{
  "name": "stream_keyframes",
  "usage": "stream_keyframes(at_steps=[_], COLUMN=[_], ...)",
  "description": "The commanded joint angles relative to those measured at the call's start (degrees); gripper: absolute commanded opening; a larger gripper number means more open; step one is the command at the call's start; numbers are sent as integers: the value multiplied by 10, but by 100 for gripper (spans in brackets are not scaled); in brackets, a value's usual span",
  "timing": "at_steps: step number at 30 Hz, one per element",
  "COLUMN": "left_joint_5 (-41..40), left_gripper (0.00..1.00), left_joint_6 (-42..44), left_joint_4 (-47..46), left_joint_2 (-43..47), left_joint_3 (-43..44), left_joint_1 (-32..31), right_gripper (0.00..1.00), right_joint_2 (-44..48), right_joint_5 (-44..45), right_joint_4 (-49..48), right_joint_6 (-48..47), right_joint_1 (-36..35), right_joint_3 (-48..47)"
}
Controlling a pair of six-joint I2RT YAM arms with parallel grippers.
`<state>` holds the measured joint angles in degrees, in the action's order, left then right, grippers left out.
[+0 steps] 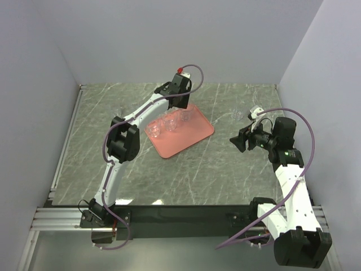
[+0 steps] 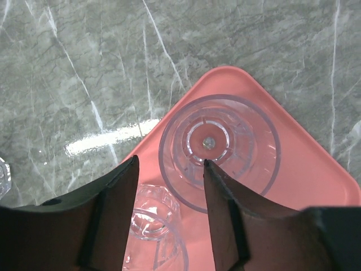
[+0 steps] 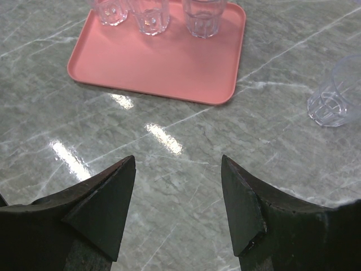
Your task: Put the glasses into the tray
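Currently my left gripper (image 2: 169, 161) is hovering spread, a glass (image 2: 220, 144) on the tray (image 2: 307, 172) under one finger; my right gripper (image 3: 178, 158) is gaping, another glass (image 3: 335, 93) off rightward

Table: grey-green stone-pattern top (image 1: 197, 169), crossed by thin pale veins at many angles; surface glossy.
Glare: white streaks of reflected light on the table; one long streak (image 2: 107, 141) in the left wrist view, shorter patches in the right wrist view.
Back wall: plain white panel (image 1: 180, 39), meets the table's far edge.
Side walls: pale panels, left (image 1: 34, 113) and right (image 1: 327, 68), closing in the table on both sides.
Left rail: silver slotted metal strip (image 1: 65, 141) along the table's left edge.
Near frame: silver slotted bar (image 1: 56, 219) across the front; a black strip (image 1: 186, 213) lies along the table's near edge.
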<state>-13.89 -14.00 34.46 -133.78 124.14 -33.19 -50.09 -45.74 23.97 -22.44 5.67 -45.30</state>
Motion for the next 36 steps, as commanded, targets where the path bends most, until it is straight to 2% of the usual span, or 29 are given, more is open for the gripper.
stream_keyframes(at_steps=[1,9,11,15,24,31,36], left_joint_5=[-4,-11,-11,-20,12,-28,-55], left_gripper=[56,66,66,77,79,82,93], left_joint_6=[10,-9,-16,-21,-45,-24,-3], left_joint_4=[-31,-84,-97,-113,-170,-174,-222], left_joint_2=[63,192,238,315,554,709,806], left_joint_3=[0,-122,-177,-274,-538,-693,-780], left_joint_1=[1,13,18,34,112,136,137], right_gripper=[69,69,69,69,69,69,69], right_joint_2=[7,1,-4,-12,-43,-130,-183], right_joint_5=[-4,0,2,6,25,68,123], right_joint_4=[-16,-16,-17,-18,-23,6,27], right_joint_6=[-7,-6,-6,-7,-3,-20,-9], right_joint_1=[7,9,10,11,10,-1,-14], right_joint_3=[4,5,6,5,-3,-70,-129])
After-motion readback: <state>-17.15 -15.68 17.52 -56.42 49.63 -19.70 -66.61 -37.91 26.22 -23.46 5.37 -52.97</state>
